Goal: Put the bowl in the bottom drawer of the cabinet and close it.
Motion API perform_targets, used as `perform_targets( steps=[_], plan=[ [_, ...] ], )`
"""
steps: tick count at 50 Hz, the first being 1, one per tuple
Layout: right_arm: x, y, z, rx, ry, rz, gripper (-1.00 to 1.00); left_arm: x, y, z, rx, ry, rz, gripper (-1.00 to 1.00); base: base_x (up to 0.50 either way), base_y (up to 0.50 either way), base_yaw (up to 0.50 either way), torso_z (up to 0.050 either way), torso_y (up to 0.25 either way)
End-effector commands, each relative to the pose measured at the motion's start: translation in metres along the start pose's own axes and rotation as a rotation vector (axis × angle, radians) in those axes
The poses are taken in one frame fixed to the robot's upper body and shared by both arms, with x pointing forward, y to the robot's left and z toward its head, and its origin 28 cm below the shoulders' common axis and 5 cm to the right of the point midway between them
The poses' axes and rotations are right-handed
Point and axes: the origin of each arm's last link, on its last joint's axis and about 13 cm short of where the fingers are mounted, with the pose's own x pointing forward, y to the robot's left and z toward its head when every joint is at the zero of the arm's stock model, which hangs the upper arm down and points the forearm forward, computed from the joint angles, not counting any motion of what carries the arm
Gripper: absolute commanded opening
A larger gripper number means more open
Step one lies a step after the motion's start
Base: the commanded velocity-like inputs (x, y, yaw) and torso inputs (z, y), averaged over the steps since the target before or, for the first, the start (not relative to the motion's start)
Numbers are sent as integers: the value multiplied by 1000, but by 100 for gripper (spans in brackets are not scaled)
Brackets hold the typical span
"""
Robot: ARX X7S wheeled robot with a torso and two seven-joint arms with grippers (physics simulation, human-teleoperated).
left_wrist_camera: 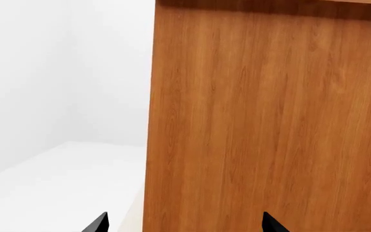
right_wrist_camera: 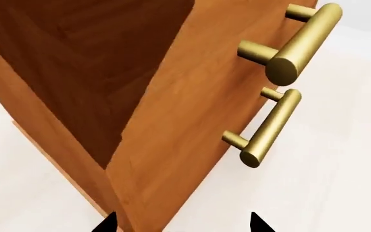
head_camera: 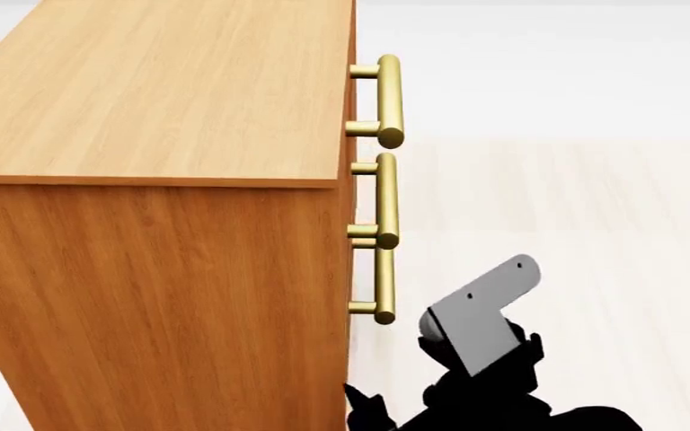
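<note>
The bowl is out of view in every frame. The orange-brown cabinet (head_camera: 154, 269) fills the left of the head view, seen from its side. Its three brass handles stick out to the right, and the bottom drawer's handle (head_camera: 384, 285) is the lowest. All three drawer fronts look flush. My right gripper (right_wrist_camera: 184, 224) is open and empty at the cabinet's lower front corner (right_wrist_camera: 140, 193), with two brass handles (right_wrist_camera: 269, 128) beyond it. One of its black fingertips (head_camera: 365, 409) shows beside that front edge. My left gripper (left_wrist_camera: 185, 224) is open and empty, facing the cabinet's plain side panel (left_wrist_camera: 269, 121).
My right arm's grey link (head_camera: 480, 314) stands just right of the cabinet front, below the handles. Pale floor (head_camera: 585, 224) stretches to the right of the cabinet. A white wall (left_wrist_camera: 56, 72) lies beyond the cabinet in the left wrist view.
</note>
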Motion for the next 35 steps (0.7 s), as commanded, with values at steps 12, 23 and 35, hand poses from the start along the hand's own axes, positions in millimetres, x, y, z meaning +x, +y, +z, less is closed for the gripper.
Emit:
perform_targets(
  steps=[12,23,35],
  plan=[
    [-46,-11,10,2,-45,-286,100,-3,0,2,-2,-8,-21,100,0,0,0,0,0],
    [-75,-7,16,-15,-139,-424,100,-6,-1,25,-31,-65,-69,100,0,0,0,0,0],
    [-101,3,32,-42,-245,-508,100,-9,-2,52,-34,-124,-106,100,0,0,0,0,0]
  ],
)
